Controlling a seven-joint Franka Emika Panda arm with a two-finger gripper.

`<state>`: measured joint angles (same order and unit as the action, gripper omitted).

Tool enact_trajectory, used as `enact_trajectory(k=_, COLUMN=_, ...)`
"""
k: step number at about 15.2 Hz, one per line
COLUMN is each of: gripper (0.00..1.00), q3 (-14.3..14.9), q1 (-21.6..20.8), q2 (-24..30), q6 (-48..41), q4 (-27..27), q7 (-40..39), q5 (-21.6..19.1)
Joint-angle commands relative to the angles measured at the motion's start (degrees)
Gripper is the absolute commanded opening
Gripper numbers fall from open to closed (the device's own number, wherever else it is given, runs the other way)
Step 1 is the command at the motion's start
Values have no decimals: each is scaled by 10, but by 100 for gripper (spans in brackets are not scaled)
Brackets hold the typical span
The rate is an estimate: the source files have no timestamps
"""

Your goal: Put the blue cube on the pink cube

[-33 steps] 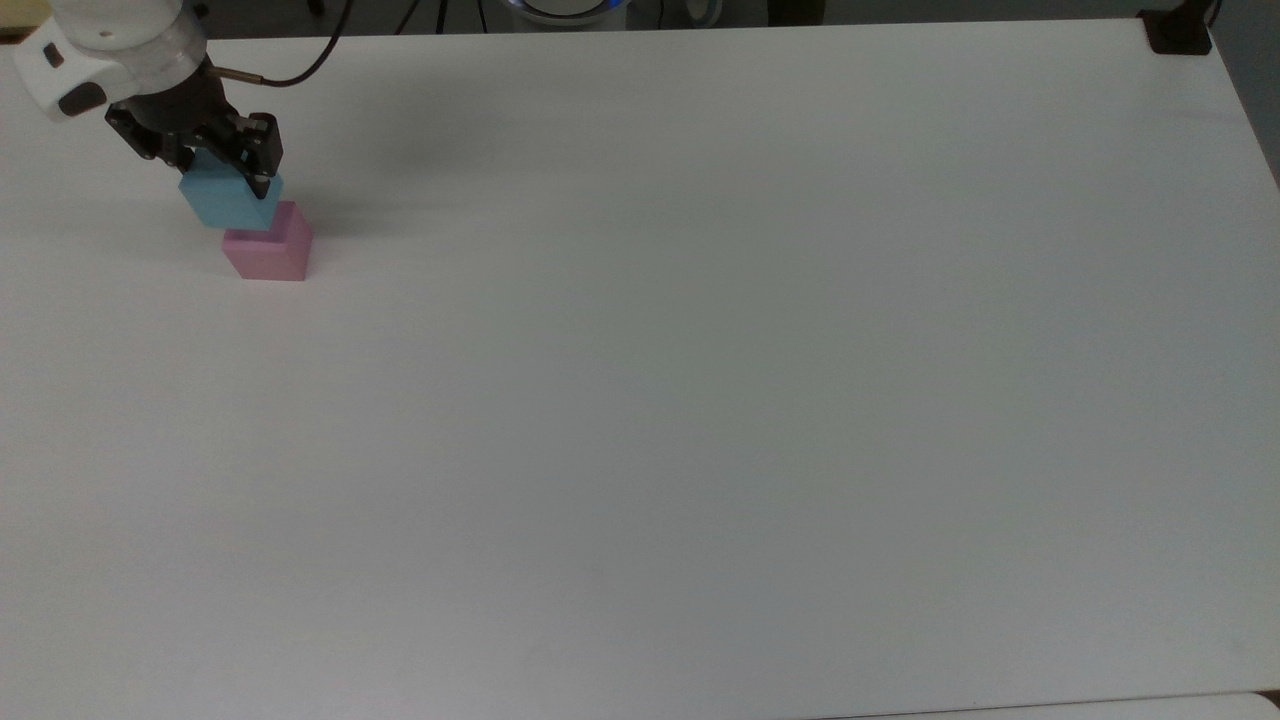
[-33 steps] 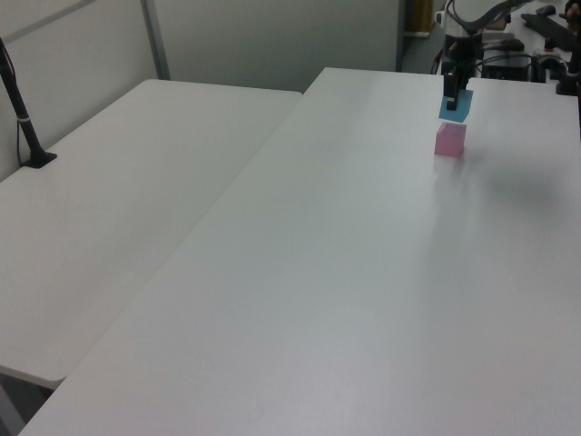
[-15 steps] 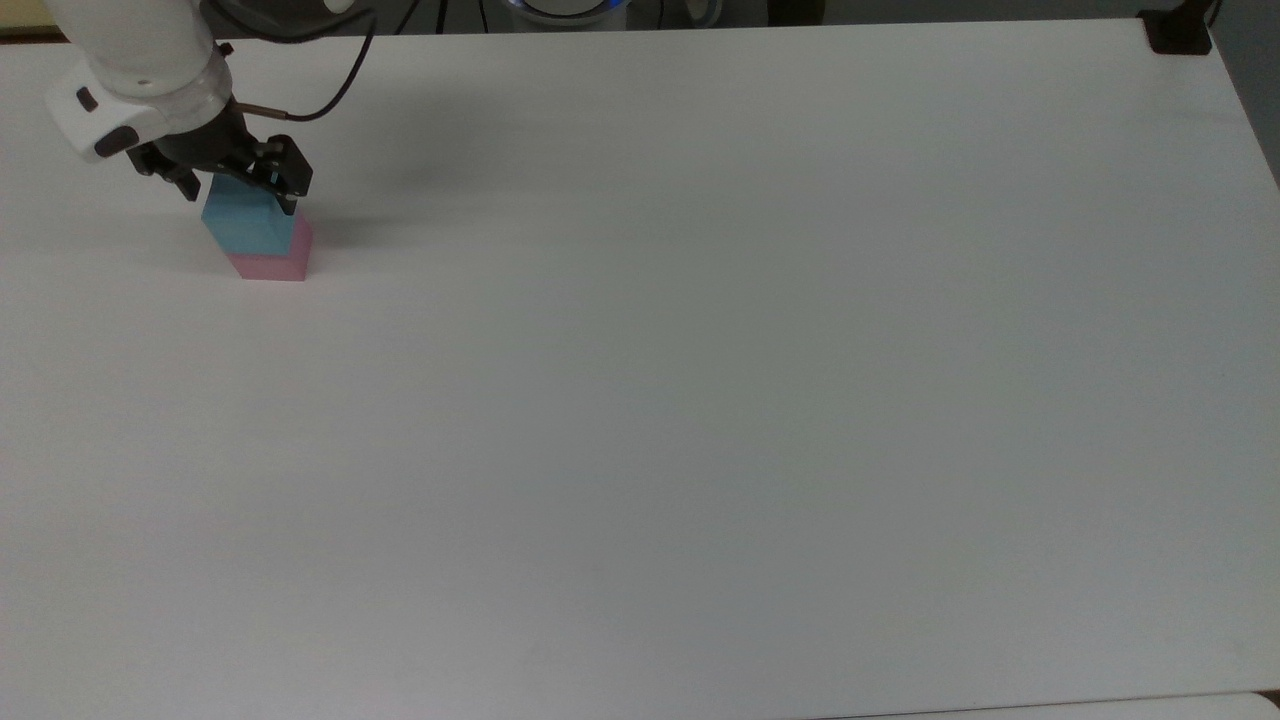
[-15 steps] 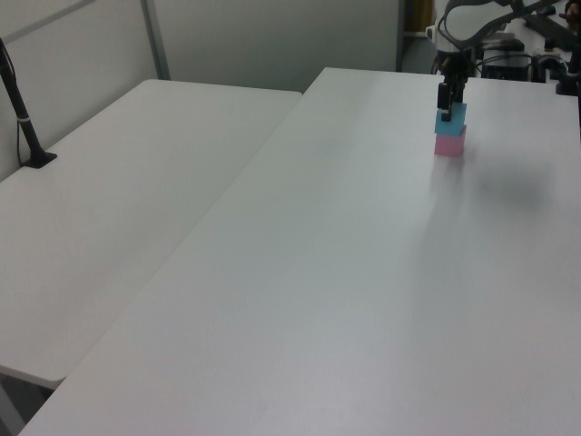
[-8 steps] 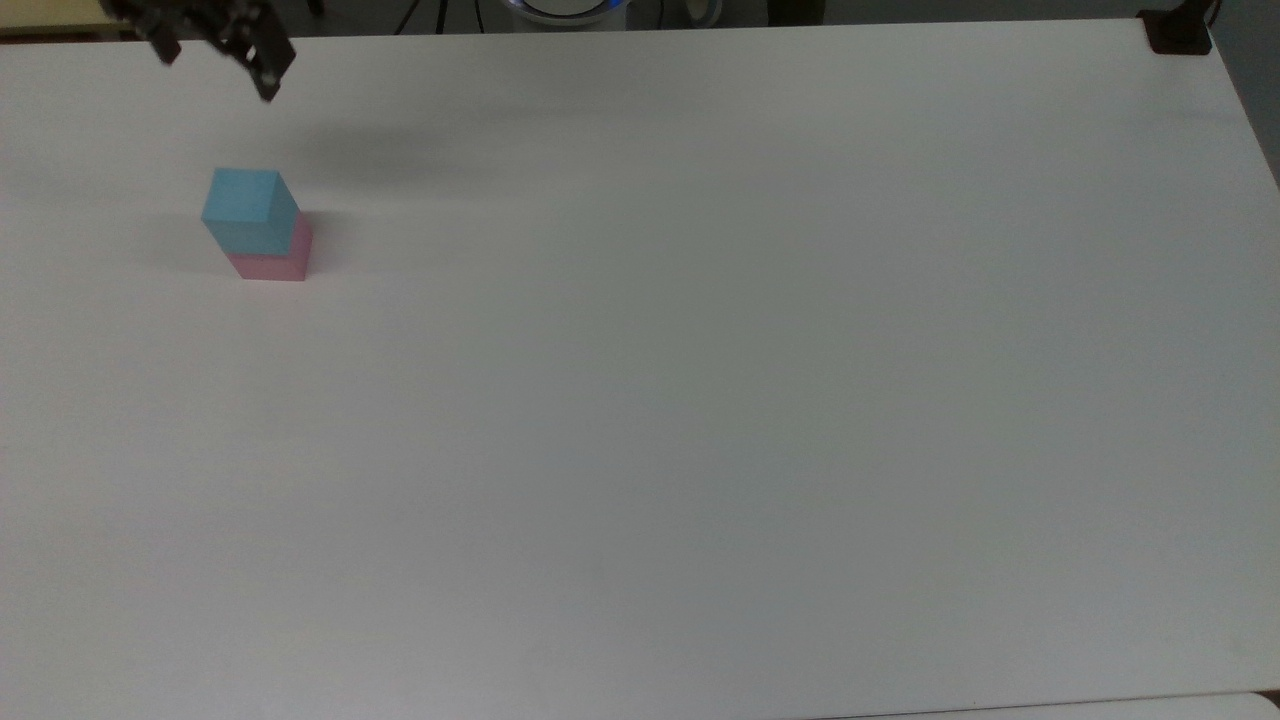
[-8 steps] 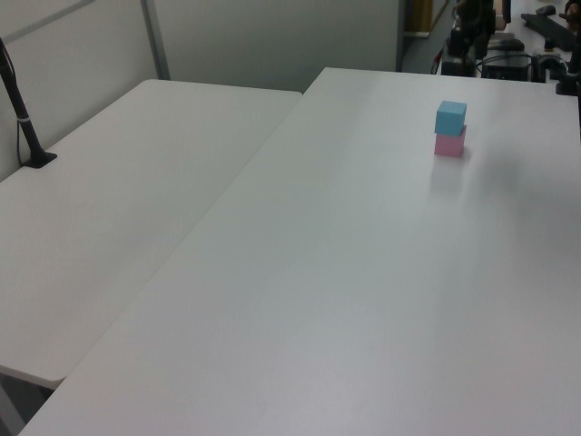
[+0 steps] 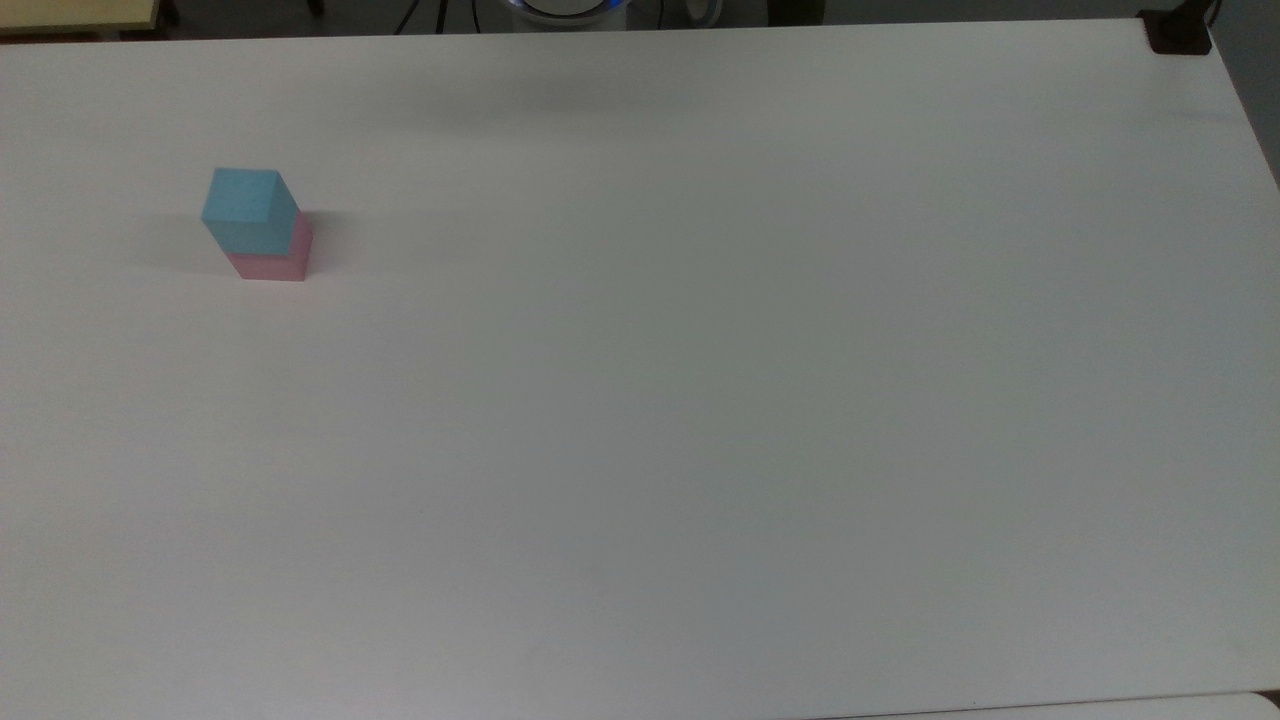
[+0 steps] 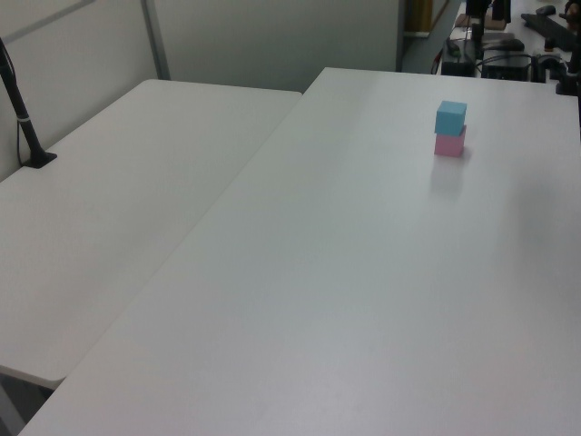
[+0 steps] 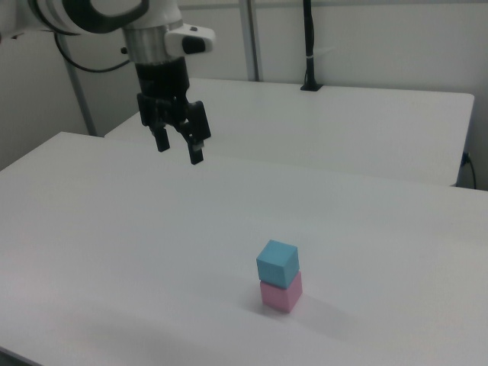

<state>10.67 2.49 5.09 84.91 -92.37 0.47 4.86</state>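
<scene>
The blue cube rests on top of the pink cube near the top view's left edge of the white table. The left view has the blue cube stacked on the pink cube at its far right. In the right view the blue cube sits slightly turned on the pink cube. My gripper hangs open and empty, high above the table, up and to the right view's left of the stack.
A second white table adjoins on the left view's left, with a black post standing on it. A black clamp sits at the top view's upper right corner. Cables and equipment lie beyond the far edge.
The gripper let go of the blue cube on the pink cube, then rose and left the top view. The stack has stayed still.
</scene>
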Motion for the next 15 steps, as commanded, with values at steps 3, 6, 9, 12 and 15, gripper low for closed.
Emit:
enact_trajectory(k=3, gripper=100, q3=16, q1=-29, q2=2, q6=45, q4=-6, q7=-77, q5=-14)
enact_trajectory(k=6, gripper=100, q3=16, q1=-28, q2=-5, q6=68, q4=-6, q7=-80, q5=-21)
enact_trajectory(k=9, gripper=100, q3=16, q1=-28, q2=-12, q6=94, q4=-7, q7=-81, q5=-46)
enact_trajectory(k=12, gripper=100, q3=16, q1=-28, q2=-15, q6=107, q4=-8, q7=-82, q5=-48)
enact_trajectory(k=15, gripper=100, q3=14, q1=-28, q2=-19, q6=107, q4=-9, q7=-82, q5=-48)
